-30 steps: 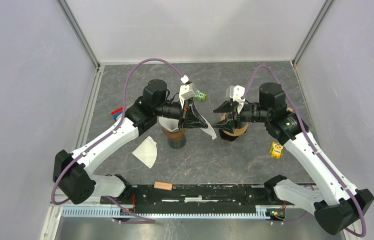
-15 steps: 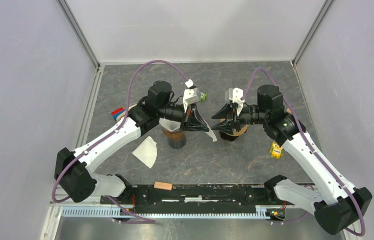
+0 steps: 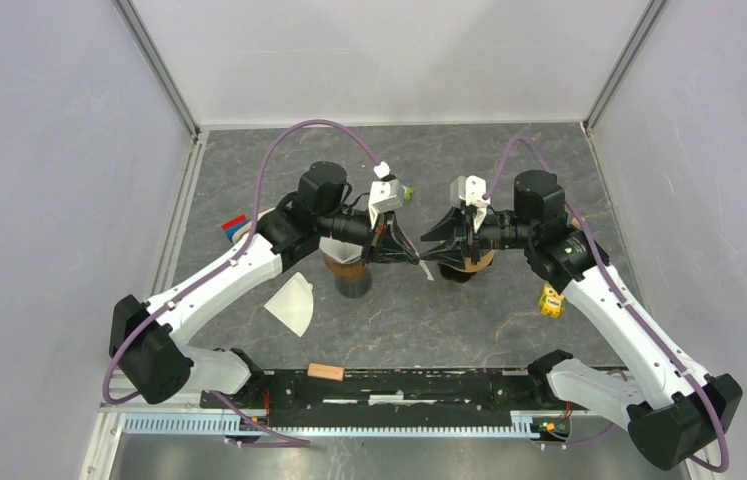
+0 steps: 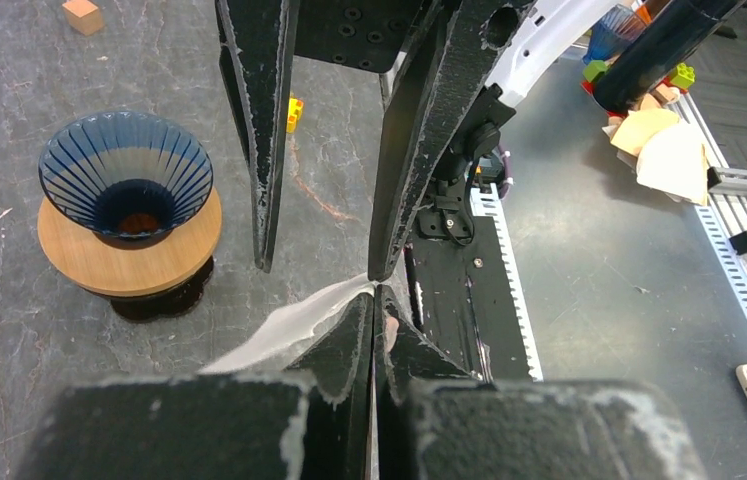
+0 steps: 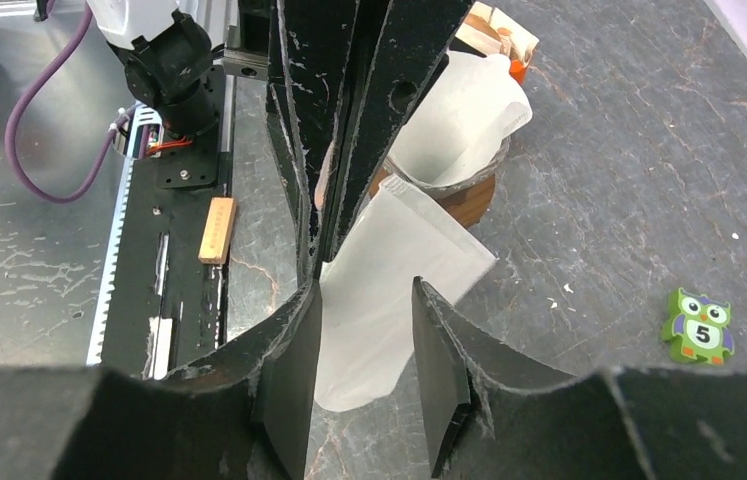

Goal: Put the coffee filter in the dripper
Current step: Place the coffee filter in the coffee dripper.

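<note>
Since the earlier frame, my right gripper (image 3: 429, 249) has advanced toward my left gripper (image 3: 415, 257) and reduced its jaw opening. The two grippers now meet tip to tip above the surface (image 3: 399, 330).

**Left gripper.** The jaws are fully closed on one corner of the coffee filter (image 5: 389, 270). The filter hangs from this pinch, clear of the surface. It trails down and to the side in the left wrist view.

**Right gripper.** The jaws stand partly open, with a clear gap between the fingers (image 5: 294, 340).
- In the right wrist view, the filter lies across this gap.
- In the left wrist view, one fingertip sits right at the pinched corner.
- The other fingertip stands apart from the paper.
- Whether the nearer fingertip is touching the paper cannot be determined.

**Surrounding items.**
- The empty dripper (image 4: 124, 185), ribbed glass on a wooden ring, stands just beside the meeting point, beneath my right gripper.
- A lined dripper (image 5: 471, 203) stands beneath my left arm and holds its own paper.
- A loose filter (image 3: 291, 303) lies flat on the surface, nearer my left arm's base.
</note>
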`<move>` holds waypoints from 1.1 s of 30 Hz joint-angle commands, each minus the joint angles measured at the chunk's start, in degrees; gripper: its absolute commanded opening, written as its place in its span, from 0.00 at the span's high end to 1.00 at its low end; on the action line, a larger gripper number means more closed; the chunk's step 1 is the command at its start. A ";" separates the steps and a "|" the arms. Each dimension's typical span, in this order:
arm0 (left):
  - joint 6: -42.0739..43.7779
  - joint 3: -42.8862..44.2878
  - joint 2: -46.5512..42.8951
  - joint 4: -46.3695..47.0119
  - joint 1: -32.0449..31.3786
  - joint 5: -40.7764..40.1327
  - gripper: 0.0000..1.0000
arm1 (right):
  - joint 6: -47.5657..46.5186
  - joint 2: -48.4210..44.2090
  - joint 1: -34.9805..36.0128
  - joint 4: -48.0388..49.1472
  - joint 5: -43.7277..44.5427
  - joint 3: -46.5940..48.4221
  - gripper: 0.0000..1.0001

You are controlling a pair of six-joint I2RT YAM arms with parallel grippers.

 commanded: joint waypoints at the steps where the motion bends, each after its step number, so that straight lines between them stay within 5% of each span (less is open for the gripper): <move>1: 3.46 1.92 0.09 -0.18 -0.41 -0.28 0.98 | 0.70 -0.78 0.04 2.13 -0.85 -0.36 0.56; 12: 5.51 1.72 -0.14 -1.32 -0.49 -1.36 0.98 | 3.87 -1.45 -1.19 5.26 -6.57 -1.59 0.57; 33: 5.65 1.49 -0.74 -1.39 -0.76 0.17 0.98 | 4.86 -0.48 -1.19 6.72 -3.06 -3.26 0.61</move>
